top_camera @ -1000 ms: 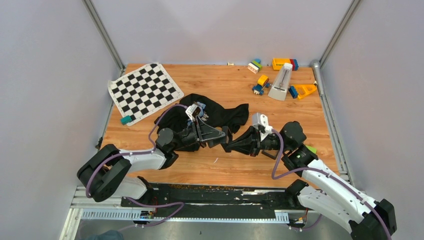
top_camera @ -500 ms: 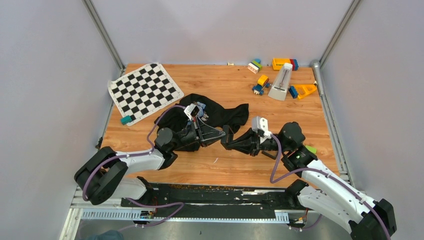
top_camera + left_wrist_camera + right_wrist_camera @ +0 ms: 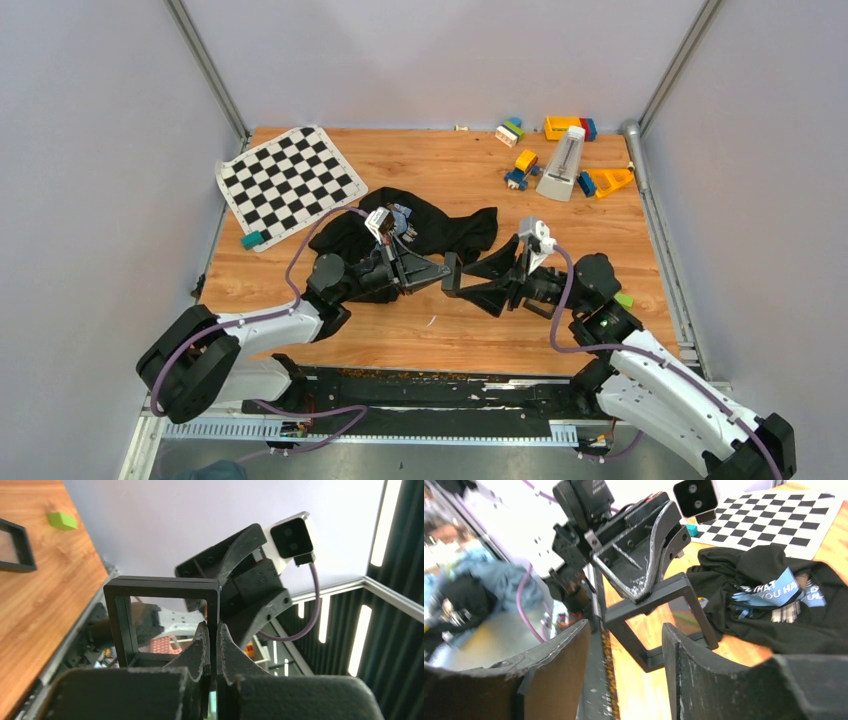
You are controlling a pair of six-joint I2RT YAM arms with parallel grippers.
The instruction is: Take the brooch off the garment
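Top external: black printed cloth T-shirt (image 3: 452, 232) lies just beyond left hand (image 3: 442, 272) — clamped on black square frame (image 3: 162, 584) — right hand (image 3: 465, 283) open, farther; brooch unseen.

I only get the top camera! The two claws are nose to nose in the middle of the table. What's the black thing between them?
Observer: A black square frame. The left wrist view shows the left claw shut on one edge of it.
Operator: Is the other claw squeezing it too?
Observer: No. The right wrist view shows the right claw open, with the frame's near corner between its fingers.
Operator: What's drawn on the shirt?
Observer: The black T-shirt has a blue band with white letters, seen from the right wrist.
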